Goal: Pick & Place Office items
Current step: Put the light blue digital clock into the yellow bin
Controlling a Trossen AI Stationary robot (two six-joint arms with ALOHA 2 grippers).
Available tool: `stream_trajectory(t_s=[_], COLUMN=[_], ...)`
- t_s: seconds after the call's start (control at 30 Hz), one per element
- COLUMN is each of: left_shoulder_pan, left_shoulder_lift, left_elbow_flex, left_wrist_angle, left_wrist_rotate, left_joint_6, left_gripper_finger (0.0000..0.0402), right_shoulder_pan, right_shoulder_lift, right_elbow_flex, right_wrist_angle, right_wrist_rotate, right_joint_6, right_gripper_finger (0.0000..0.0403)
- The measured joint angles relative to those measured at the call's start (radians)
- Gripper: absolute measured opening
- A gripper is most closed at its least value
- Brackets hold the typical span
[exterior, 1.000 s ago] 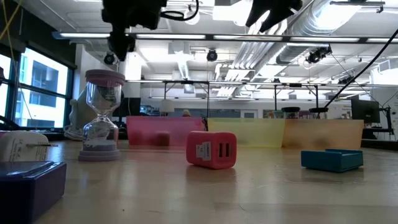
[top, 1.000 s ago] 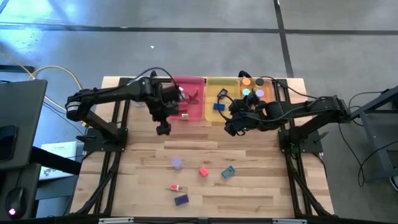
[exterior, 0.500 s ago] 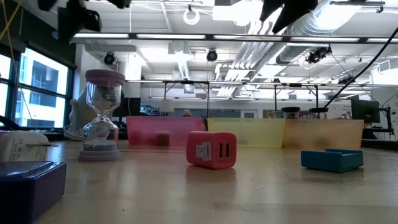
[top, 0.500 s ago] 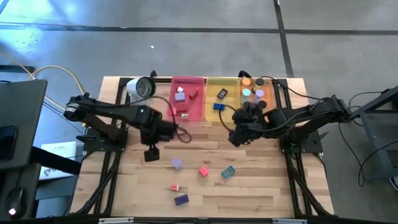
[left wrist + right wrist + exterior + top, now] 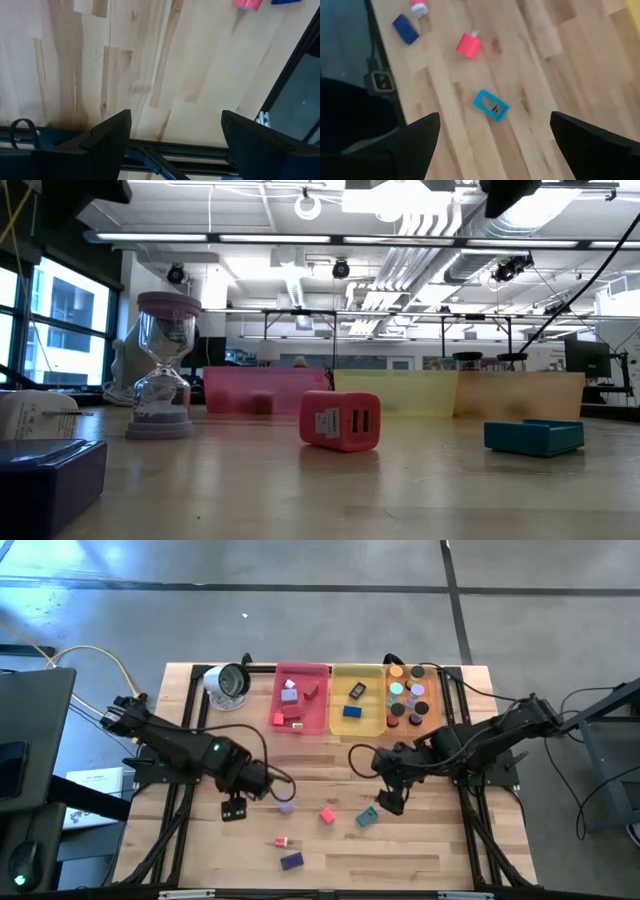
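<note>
The high view looks straight down on the whole pale wooden table [image 5: 330, 840] from well above. The low view sits at tabletop level, facing the translucent trays, close to the red rounded block [image 5: 340, 420]. The right wrist view looks down from nearer, sharing that block and the teal block [image 5: 491, 105] with both

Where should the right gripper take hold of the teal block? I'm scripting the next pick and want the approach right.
Come straight down on the teal block: it lies flat, alone on bare wood. Probably close the open right gripper across its two long edges, the narrower span.
</note>
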Motion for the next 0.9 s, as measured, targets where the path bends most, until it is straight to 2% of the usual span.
stream_trajectory(t_s=[0.1,0.27,0.4,0.57,0.77,0.9], left_shoulder_pan=[-0.052,-0.161,-0.245,-0.336,-0.408,-0.422], left_shoulder_lift=[0.0,0.0,0.0,0.009,0.029,0.038], left_elbow_flex=[0.0,0.0,0.0,0.0,0.0,0.0], left_wrist_angle=[-0.006,-0.027,-0.014,0.032,0.046,0.074], left_wrist_rotate=[-0.007,-0.027,-0.103,-0.191,-0.301,-0.333], left_joint_6=[-0.036,-0.099,-0.173,-0.312,-0.383,-0.392], left_gripper_finger=[0.0301,0.0301,0.0301,0.0301,0.0301,0.0301], right_shoulder_pan=[0.014,0.035,0.051,0.08,0.127,0.141], right_shoulder_lift=[0.0,0.0,0.0,0.037,0.134,0.211], right_elbow_flex=[0.0,0.0,0.0,0.001,0.001,0.001], right_wrist_angle=[-0.003,0.011,0.071,0.097,0.107,0.117], right_wrist_rotate=[-0.009,0.071,0.104,0.102,0.069,0.062], right_joint_6=[-0.01,-0.151,-0.233,-0.33,-0.317,-0.318], right_gripper_finger=[0.0369,0.0369,0.0365,0.0342,0.031,0.0301])
